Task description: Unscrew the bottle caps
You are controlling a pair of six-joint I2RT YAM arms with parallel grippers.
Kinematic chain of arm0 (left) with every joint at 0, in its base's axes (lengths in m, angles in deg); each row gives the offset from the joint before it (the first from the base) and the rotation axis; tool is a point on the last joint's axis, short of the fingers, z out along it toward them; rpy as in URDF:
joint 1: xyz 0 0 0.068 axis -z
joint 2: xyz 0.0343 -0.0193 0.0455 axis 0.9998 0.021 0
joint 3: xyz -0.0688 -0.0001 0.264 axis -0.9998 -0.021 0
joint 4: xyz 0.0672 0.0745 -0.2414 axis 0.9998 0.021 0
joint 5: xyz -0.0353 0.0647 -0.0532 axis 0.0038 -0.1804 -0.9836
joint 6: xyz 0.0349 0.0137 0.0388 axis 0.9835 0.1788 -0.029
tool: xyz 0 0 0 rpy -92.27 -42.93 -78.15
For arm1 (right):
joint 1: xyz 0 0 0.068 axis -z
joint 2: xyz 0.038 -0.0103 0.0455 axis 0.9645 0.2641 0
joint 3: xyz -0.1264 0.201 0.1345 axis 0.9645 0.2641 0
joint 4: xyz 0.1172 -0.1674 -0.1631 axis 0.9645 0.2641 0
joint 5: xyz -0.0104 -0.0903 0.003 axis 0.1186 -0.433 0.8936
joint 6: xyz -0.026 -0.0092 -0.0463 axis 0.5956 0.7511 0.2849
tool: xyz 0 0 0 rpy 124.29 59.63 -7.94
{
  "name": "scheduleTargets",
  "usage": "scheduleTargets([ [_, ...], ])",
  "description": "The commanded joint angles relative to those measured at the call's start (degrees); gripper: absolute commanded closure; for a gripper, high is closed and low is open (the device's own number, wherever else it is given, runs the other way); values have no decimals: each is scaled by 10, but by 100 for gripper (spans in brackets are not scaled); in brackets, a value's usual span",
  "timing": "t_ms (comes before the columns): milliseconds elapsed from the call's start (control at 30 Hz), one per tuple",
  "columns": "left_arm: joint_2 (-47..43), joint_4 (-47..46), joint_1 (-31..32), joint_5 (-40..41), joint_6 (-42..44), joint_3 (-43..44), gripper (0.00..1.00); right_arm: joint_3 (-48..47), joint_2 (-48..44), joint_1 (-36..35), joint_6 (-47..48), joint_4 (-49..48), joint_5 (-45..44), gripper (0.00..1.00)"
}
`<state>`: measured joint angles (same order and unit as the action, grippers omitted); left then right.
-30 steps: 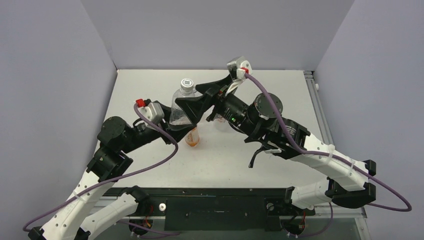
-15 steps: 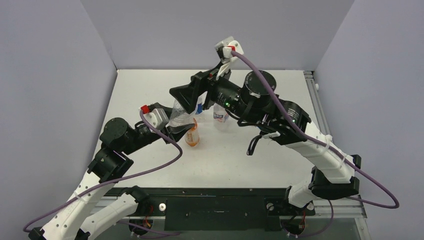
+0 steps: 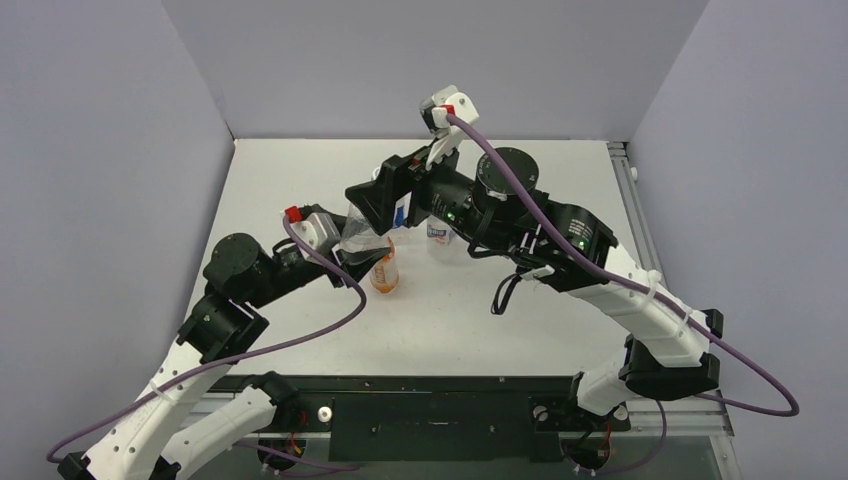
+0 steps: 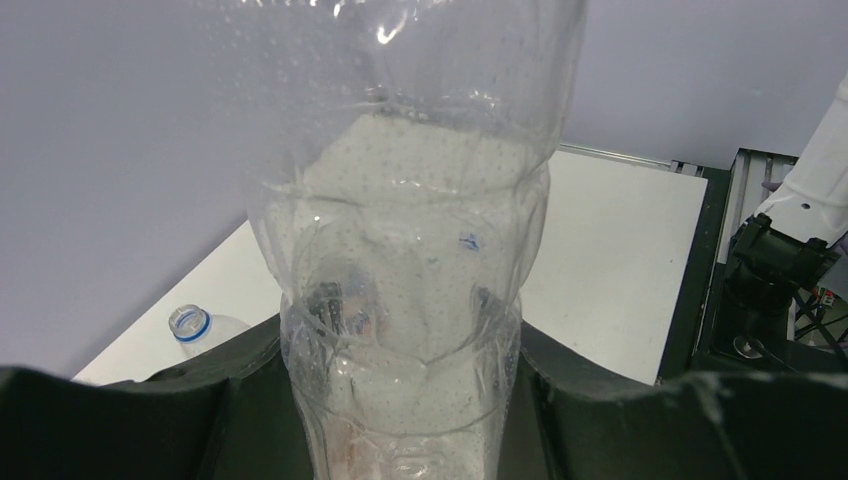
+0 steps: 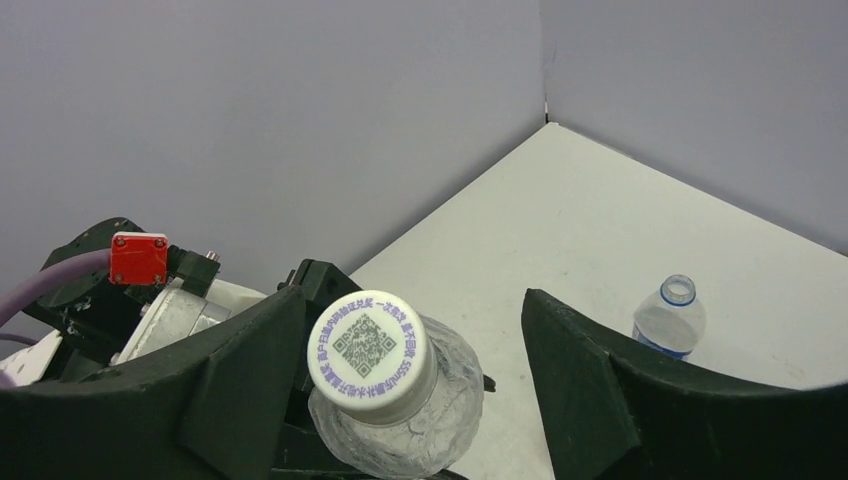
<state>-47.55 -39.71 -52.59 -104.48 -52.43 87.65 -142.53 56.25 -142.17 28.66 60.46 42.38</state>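
Note:
My left gripper (image 3: 352, 250) is shut on the lower body of the plain clear bottle (image 4: 405, 250) and holds it upright above the table; the bottle also shows in the top view (image 3: 360, 232). Its white cap (image 5: 367, 348), printed with a QR code, is on the bottle. My right gripper (image 5: 410, 375) is open and straddles the cap from the side, the cap close to the left finger (image 5: 235, 385). In the top view the right gripper (image 3: 385, 195) hides the cap. The orange bottle (image 3: 384, 272) stands just in front.
A short bottle with a blue-white label (image 3: 440, 236) stands right of the orange one. An uncapped bottle with a blue neck ring (image 5: 672, 318) stands on the white table (image 3: 560, 190), also in the left wrist view (image 4: 190, 325). Grey walls enclose the table.
My right gripper has turned a little at the top of the held bottle, hiding its cap in the top view. My left gripper has lowered the bottle slightly.

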Motion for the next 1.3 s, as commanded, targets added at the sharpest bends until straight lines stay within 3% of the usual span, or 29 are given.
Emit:
scheduleTargets([
  [0, -4, -4, -1, 11, -15, 5, 97, 6, -37, 2, 21, -29, -31, 26],
  [267, -2, -5, -1, 8, -24, 4, 97, 7, -41, 2, 21, -34, -26, 59],
  [400, -1, -4, -1, 5, -26, 6, 97, -1, -34, 2, 21, -31, -12, 63],
  [600, 5, -3, -1, -2, -28, 11, 98, -27, -13, 2, 27, -14, 0, 60],
  [700, 7, -4, -1, -6, -28, 14, 98, -40, -4, 2, 29, -6, 1, 63],
  [900, 9, -7, -1, -12, -37, 19, 98, -44, -3, 15, 24, 2, 27, 88],
  [1000, 11, -14, -1, -22, -45, 26, 99, -43, -5, 31, 23, 7, 80, 100],
  [1167, 2, -54, -2, -83, -114, 25, 100, -11, -28, 86, 35, -10, 289, 100],
  [1267, 4, -71, -2, -173, -156, 29, 100, 34, -60, 115, 42, -56, 424, 100],
])
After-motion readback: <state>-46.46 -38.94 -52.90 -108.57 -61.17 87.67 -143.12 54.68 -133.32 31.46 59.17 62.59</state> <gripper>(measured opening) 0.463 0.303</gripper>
